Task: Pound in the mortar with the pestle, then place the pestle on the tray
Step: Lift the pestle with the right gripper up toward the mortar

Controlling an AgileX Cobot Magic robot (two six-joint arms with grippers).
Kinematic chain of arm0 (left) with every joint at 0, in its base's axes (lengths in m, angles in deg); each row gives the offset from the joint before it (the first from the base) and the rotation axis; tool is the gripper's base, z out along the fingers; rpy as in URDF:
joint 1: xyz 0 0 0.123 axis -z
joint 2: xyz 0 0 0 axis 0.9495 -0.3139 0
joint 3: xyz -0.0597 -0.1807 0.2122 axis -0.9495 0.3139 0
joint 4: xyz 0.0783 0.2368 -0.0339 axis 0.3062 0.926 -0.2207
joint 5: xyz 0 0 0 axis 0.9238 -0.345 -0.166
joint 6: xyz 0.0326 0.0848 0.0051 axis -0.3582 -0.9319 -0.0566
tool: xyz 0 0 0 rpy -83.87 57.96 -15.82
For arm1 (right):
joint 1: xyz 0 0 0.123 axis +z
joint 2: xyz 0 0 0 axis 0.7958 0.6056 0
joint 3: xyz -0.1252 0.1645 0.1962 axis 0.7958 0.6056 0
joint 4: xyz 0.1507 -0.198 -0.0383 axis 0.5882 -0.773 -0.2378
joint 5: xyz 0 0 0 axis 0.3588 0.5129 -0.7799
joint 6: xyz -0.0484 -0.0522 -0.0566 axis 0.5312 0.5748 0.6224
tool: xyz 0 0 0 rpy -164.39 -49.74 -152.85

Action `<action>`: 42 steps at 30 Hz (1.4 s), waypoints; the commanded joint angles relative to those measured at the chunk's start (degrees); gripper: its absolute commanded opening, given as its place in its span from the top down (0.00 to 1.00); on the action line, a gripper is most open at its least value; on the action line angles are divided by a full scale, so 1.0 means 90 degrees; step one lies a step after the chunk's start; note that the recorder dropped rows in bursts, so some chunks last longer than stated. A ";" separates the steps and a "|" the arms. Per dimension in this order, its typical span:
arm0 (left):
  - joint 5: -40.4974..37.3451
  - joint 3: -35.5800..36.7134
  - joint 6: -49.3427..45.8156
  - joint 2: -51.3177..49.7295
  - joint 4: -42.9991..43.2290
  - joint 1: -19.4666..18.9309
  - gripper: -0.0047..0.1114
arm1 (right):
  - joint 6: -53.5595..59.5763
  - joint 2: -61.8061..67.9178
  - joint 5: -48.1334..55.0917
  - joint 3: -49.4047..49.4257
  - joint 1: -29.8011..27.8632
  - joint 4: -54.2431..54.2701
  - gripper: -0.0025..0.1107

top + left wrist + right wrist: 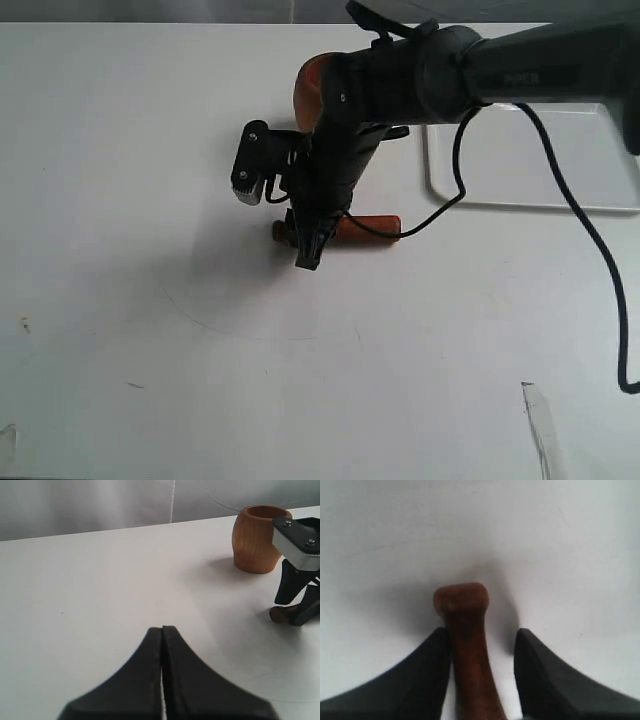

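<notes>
The pestle (372, 227) lies flat on the white table, thick end toward the tray (560, 175). My right gripper (308, 250) is down over its thin end, open. In the right wrist view the neck of the pestle (464, 625) lies between the two fingers of that gripper (482, 632), its small knob out past their tips: one finger is right against the wood, the other stands off with table showing between. The mortar (308, 88) stands upright behind the right arm, seen whole in the left wrist view as the mortar (257, 540). My left gripper (162, 629) is shut and empty, well away from both.
The white tray has nothing on it where it shows, to the right of the mortar. The right arm's black cable (590, 240) hangs over the table's right side. A wrist camera block (300, 542) juts out beside the mortar.
</notes>
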 commanded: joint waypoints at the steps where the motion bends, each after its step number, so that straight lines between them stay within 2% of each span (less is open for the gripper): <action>1: 0.0019 0.0004 0.0052 0.0008 -0.0047 0.0049 0.96 | 0.0092 0.0148 0.0247 0.0016 0.0017 -0.0157 0.84; 2: 0.0019 0.0004 0.0052 0.0008 -0.0047 0.0049 0.96 | 0.0092 0.0148 0.0347 0.0016 0.0017 -0.0285 0.93; 3: 0.0019 0.0004 0.0052 0.0008 -0.0047 0.0049 0.96 | 0.0092 0.0148 0.0434 0.0016 0.0017 -0.0451 0.98; 8: 0.0019 0.0004 0.0052 0.0008 -0.0047 0.0049 0.96 | -0.0278 0.0119 0.0435 0.0016 0.0017 -0.0803 0.98; 14: 0.0019 0.0004 0.0052 0.0008 -0.0047 0.0049 0.96 | -0.0468 -0.0604 -0.0205 0.0016 0.0017 -0.0774 0.98; 24: 0.0019 0.0004 0.0052 0.0008 -0.0047 0.0049 0.96 | -0.1045 -0.2303 -0.2788 0.0046 -0.0005 0.0355 0.98; 29: 0.0019 0.0004 0.0052 0.0008 -0.0047 0.0049 0.96 | -0.1429 -0.2703 -0.4822 0.0696 -0.0005 0.0678 0.98; 35: 0.0019 0.0004 0.0052 0.0008 -0.0047 0.0049 0.96 | -0.1773 -0.2736 -0.8346 0.2204 -0.0005 0.1188 0.98; 38: 0.0019 0.0004 0.0052 0.0008 -0.0047 0.0049 0.96 | -0.2717 -0.2674 -0.9921 0.2846 -0.0146 0.0852 0.98; 42: 0.0019 0.0004 0.0052 0.0008 -0.0047 0.0049 0.96 | -0.4803 -0.2369 -1.1499 0.3427 -0.0609 -0.0180 0.98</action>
